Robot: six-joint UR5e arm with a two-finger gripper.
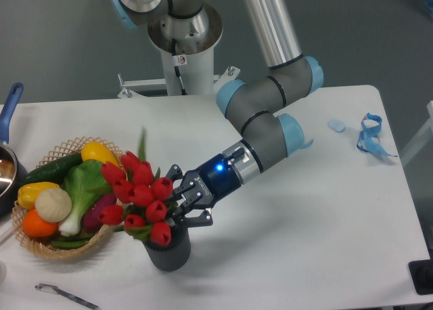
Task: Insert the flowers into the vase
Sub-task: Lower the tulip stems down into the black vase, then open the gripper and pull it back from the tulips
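The flowers (pixel 139 193), a bunch of red tulip buds with green leaves, stand with their stems in the mouth of the vase (pixel 169 253), a short dark ribbed cylinder near the table's front edge. The bunch leans left, over the rim of the wicker basket. My gripper (pixel 180 202) reaches in from the right, level with the buds and just above the vase's mouth. Its jaws are closed around the bunch's stems. The fingertips are partly hidden by the buds.
A wicker basket (pixel 40 246) of toy vegetables sits directly left of the vase. A pot with a blue handle (pixel 8 110) is at the far left edge. A thin metal tool (pixel 64 294) lies at the front left. A blue ribbon (pixel 371 135) lies at the far right.
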